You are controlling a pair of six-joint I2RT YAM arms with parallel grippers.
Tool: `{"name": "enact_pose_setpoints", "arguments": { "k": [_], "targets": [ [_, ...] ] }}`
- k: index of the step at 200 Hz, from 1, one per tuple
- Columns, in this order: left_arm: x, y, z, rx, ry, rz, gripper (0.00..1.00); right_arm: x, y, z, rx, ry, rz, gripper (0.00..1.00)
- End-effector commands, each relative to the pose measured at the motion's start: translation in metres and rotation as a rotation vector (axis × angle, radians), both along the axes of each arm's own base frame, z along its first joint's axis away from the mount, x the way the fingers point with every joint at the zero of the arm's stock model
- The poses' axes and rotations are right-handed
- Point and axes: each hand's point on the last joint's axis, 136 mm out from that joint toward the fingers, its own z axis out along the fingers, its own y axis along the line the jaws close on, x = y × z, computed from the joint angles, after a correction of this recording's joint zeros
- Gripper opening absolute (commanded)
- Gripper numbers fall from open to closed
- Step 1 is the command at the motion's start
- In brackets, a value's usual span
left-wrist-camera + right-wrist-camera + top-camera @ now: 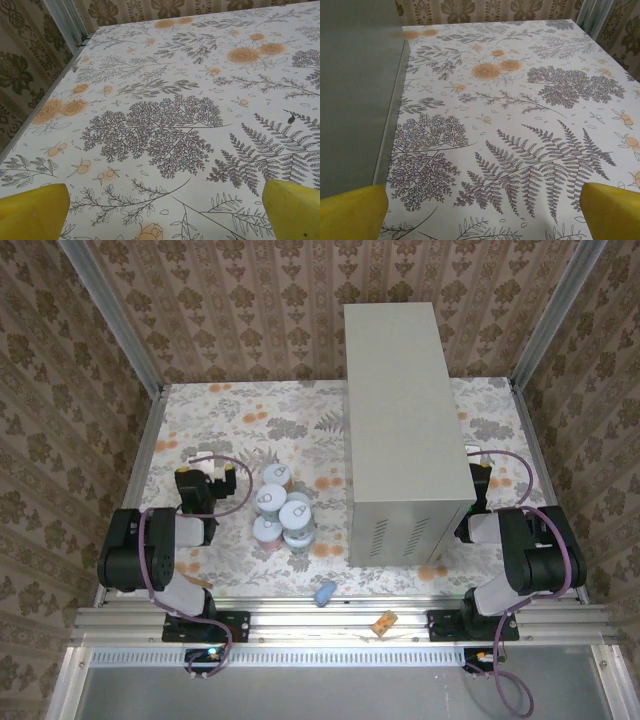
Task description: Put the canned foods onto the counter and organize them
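Observation:
Several canned foods (283, 508) with silvery lids stand bunched together on the floral floor, left of the counter (405, 410), a tall light-grey box with vent slits on its near face. My left gripper (203, 472) rests left of the cans, apart from them. In the left wrist view it (162, 220) is open, yellow fingertips (32, 212) wide apart over bare floral floor. My right gripper (480, 470) sits close to the counter's right side. In the right wrist view it (482, 215) is open and empty, with the counter's wall (355, 90) on the left.
A small blue lump (325, 592) and a tan block (384, 621) lie by the near metal rail. Patterned walls and metal posts (120, 320) enclose the floor on three sides. Open floral floor (250, 415) stretches behind the cans.

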Motion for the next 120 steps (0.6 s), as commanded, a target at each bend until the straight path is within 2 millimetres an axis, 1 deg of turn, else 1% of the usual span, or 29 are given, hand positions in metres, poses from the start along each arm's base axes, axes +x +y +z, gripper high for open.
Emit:
{"name": "enact_pose_setpoints", "arguments": {
  "k": [1,61,77,120],
  "targets": [
    [0.0065,-0.0101,0.0082,-0.001,-0.021,-0.071,1.0,0.0084,0.0208,0.0079,0.032,-0.024,0.091,1.0],
    [0.006,-0.0116,0.0076,-0.001,-0.019,-0.08,1.0,0.0083,0.0205,0.0078,0.031,-0.024,0.089,1.0],
    [0.0064,-0.0115,0.0077,-0.004,-0.019,-0.081,1.0,0.0082,0.0253,0.0066,0.02,-0.019,0.107,1.0],
    [0.0073,-0.0094,0.0066,-0.025,-0.011,-0.086,1.0,0.0084,0.0255,0.0069,0.019,-0.02,0.108,1.0]
  ]
}}
